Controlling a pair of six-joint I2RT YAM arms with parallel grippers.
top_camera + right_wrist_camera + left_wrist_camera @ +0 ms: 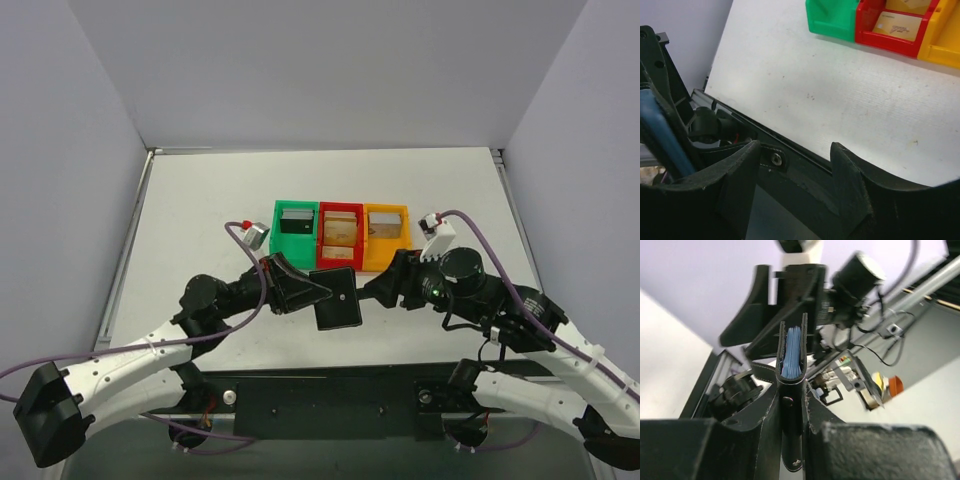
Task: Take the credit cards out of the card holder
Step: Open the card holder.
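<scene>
Toward surface's (200,200) near edge | gripping card holder (338,300) in left pincer (305,290) | holding right pincer (378,290) wide, empty | leaving blue cards (791,352) inside

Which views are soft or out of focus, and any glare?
Top external: sharp, even light, faint shadows on the table, no glare. Left wrist: card holder and blue cards crisp; right arm behind blurred. Right wrist: own fingers soft, bins sharper.
</scene>
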